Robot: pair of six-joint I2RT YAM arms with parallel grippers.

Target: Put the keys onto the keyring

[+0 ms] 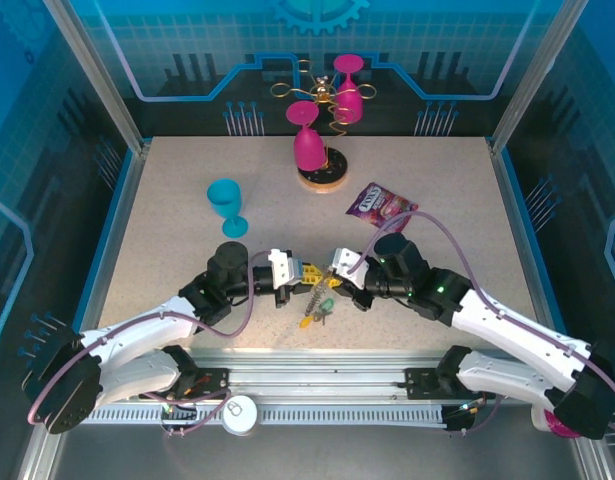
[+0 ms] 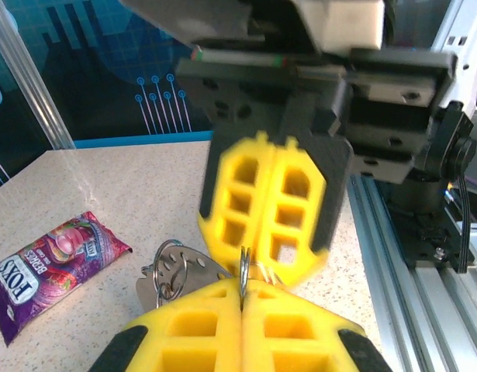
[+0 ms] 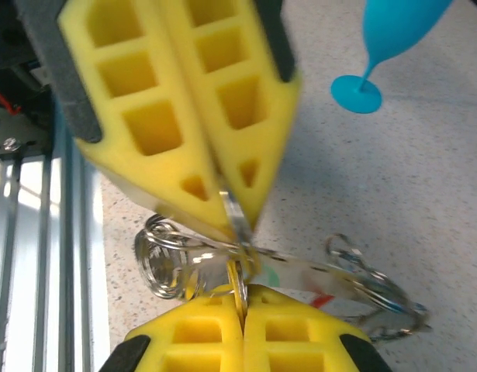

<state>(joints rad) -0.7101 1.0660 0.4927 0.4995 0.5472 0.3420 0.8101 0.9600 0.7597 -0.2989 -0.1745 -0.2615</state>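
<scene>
My left gripper (image 1: 307, 274) and right gripper (image 1: 334, 277) meet tip to tip above the table's near middle. In the left wrist view my left gripper (image 2: 243, 291) is shut on a thin silver ring of the keyring (image 2: 243, 267). A metal key blade with small rings (image 2: 172, 271) hangs beside it. In the right wrist view my right gripper (image 3: 240, 298) is shut on a thin silver ring (image 3: 238, 280) of the keyring. Keys with green and red marks (image 3: 316, 279) spread to the right. A bunch of keys (image 1: 317, 310) dangles below both grippers.
A teal cup (image 1: 226, 205) stands left of centre. A purple snack packet (image 1: 380, 207) lies right of centre. The gold wire stand with pink glasses (image 1: 323, 135) is at the back. The metal rail (image 1: 317, 385) runs along the near edge.
</scene>
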